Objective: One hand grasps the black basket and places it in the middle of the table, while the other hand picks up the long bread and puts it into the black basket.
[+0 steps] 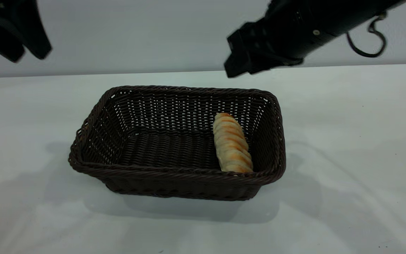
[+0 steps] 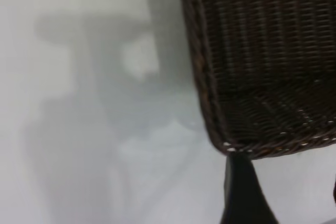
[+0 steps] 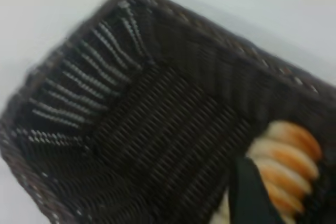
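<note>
The wide plain white tabletop [image 1: 347, 158] fills the scene up to a pale grey wall behind it, and soft grey shadows lie across it to the left and right of the basket. The black basket [image 1: 174, 183], a large rectangular dark brown-black woven wicker basket with sloping open-weave sides and a braided rim, stands upright near the middle of the tabletop.

The black right arm reaches in from the far right, and the right gripper [image 1: 240, 67] hangs above the right part of the basket, clear of the rim and touching nothing. Its jaws are part open; it holds nothing that can be seen. The left gripper [image 1: 19, 49] hangs high at the far left, well apart from the basket and also touching nothing; its jaws are open.

The long bread [image 1: 232, 143], a small oblong golden-orange bread roll with pale cream crosswise stripes and rounded ends, lies on the basket's floor along the right wall, running from the near wall toward the far one. In the right wrist view the bread [image 3: 286, 166] shows beside a dark finger [image 3: 252, 198].
</note>
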`<state>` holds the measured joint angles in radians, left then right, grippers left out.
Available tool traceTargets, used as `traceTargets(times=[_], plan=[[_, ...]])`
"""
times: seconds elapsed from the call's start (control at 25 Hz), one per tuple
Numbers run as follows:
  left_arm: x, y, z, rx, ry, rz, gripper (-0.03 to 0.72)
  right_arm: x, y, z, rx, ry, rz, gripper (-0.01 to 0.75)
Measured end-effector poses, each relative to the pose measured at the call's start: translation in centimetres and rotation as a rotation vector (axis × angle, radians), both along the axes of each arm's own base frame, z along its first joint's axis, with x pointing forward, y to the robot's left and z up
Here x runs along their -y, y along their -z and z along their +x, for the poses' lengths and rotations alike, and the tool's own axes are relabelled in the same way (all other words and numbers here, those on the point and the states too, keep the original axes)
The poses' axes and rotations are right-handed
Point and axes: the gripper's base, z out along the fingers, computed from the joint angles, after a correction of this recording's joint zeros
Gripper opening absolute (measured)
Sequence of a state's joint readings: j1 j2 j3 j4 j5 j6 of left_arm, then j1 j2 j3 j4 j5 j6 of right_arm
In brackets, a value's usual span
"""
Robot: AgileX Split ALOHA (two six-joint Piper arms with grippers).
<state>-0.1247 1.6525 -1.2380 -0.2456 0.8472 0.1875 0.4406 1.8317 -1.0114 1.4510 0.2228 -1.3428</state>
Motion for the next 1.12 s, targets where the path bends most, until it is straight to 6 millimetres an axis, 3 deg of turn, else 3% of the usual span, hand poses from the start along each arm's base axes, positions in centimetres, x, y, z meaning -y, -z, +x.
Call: traceTargets(times=[0.2,0.48,0.64,0.8,1.0,1.12], plan=[[-1.2,-2.4,-1.3,0.059,-0.028,0.104,0.460,3.5,-1.0,-0.6,-0.126,0.008,-0.023,0.347],[-1.6,-4.9,-3.2,0.099,-0.060,0.109,0.459,9.9,-3.1,-0.5,-0.399,0.077,-0.282,0.327],[-1.9,-6.3,-4.8,0.078,-0.062,0.119,0.459,11.7,-5.6,-2.0,-0.460,0.135,-0.397,0.327],[-2.5,-8.7,-7.7,0.100,-0.073,0.142,0.459,12.5,-9.8,-5.4,-0.441,0.184,-0.398,0.327],[-3.3,-10.9,-13.2,0.207,-0.083,0.132,0.459,13.5,-15.0,-12.8,-0.274,0.212,-0.305,0.327],[-3.7,-10.9,-16.9,0.277,-0.089,0.122,0.459,13.9,-16.6,-17.3,-0.167,0.201,-0.243,0.326]])
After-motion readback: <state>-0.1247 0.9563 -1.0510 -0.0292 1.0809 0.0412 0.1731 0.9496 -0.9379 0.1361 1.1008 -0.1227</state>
